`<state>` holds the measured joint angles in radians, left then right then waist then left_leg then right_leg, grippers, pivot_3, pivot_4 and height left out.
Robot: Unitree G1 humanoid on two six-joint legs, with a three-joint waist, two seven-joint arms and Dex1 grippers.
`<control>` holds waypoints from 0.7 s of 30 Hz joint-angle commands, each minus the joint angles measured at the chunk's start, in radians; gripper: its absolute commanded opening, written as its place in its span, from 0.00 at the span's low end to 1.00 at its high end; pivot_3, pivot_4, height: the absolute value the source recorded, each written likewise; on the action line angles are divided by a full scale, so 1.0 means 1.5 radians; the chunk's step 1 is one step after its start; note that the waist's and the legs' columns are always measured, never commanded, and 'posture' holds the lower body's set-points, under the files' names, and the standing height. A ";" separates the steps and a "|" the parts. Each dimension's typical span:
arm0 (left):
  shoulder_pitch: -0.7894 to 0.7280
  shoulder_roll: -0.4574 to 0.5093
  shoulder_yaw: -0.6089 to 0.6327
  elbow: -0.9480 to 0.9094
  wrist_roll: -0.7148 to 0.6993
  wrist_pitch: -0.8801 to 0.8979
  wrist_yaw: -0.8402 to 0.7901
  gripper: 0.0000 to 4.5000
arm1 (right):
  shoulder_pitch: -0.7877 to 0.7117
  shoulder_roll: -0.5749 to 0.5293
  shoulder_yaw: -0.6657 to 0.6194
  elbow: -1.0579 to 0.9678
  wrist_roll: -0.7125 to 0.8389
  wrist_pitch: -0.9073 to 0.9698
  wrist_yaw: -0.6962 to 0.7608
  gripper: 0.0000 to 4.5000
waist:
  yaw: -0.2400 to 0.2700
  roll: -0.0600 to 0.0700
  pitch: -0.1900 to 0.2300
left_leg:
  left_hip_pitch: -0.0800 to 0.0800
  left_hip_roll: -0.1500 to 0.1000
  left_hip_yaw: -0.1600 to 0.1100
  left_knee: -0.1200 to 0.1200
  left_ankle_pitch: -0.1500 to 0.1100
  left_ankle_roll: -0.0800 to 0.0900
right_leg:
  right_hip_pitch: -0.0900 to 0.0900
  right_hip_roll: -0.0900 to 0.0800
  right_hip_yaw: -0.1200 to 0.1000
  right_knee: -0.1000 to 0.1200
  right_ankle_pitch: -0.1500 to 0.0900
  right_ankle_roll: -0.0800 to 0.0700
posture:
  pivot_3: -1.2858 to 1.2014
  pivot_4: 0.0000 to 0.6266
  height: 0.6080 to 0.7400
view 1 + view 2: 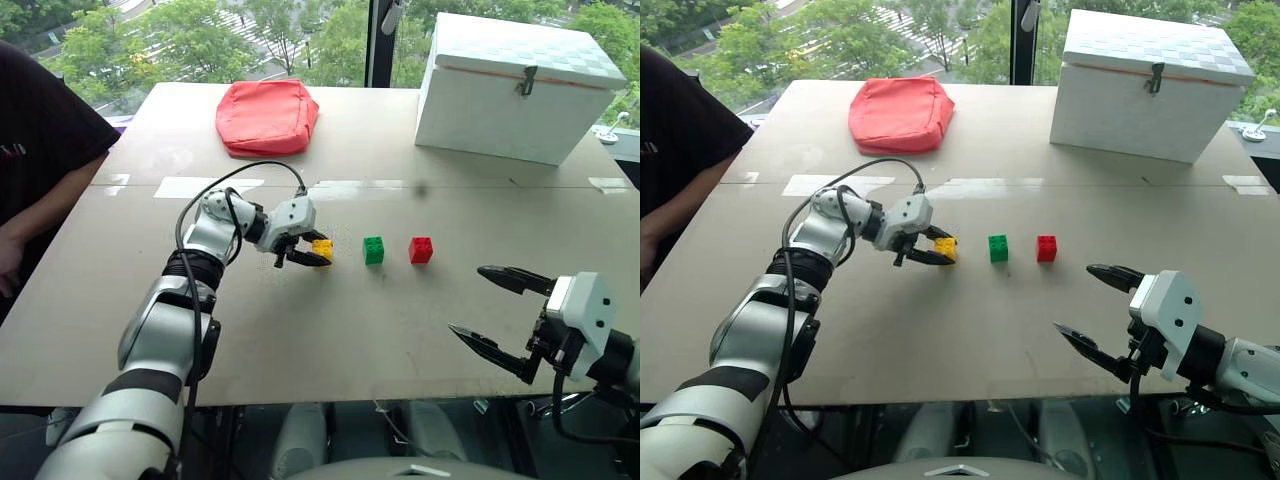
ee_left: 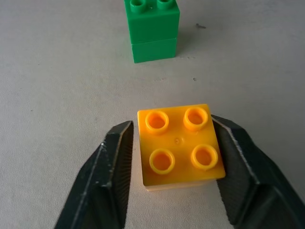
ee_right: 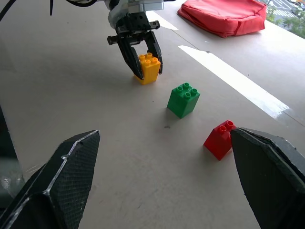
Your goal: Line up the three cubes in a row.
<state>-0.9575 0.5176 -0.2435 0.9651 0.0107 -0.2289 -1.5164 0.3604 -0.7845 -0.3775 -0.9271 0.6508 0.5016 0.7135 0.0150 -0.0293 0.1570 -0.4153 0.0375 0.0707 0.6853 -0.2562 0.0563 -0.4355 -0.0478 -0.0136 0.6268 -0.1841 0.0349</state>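
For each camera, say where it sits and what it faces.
Head eyes: above, looking down at the table, three bricks, both arms.
Left wrist: along the left tool, its fingers either side of the yellow brick; green brick beyond.
Right wrist: between the open right tool fingers, facing all three bricks.
Shared: yellow and green bricks.

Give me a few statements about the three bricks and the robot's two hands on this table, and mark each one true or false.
1. The green brick sits between the yellow brick and the red brick. True.
2. The left hand straddles the red brick. False: it straddles the yellow one.
3. The right hand holds a brick. False: it is open and holds nothing.
4. A red bag lies on the table. True.
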 commanded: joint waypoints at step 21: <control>0.632 0.102 0.414 -0.988 -0.338 0.627 0.327 0.79 | 0.046 -0.019 -0.073 0.123 -0.024 -0.040 0.096 1.00 | -0.002 0.002 -0.001 | 0.001 0.002 0.000 -0.001 0.000 0.000 | 0.000 -0.002 0.000 0.000 -0.002 0.002 | 0.52 0.24 1.00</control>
<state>-0.0501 0.6732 0.3042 -0.4045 -0.4431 0.6618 -1.0795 0.4237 -0.8047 -0.4512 -0.7633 0.6181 0.4655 0.8298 0.0126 -0.0270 0.1559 -0.4128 0.0404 0.0712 0.6844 -0.2566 0.0560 -0.4350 -0.0519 -0.0135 0.6262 -0.1865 0.0385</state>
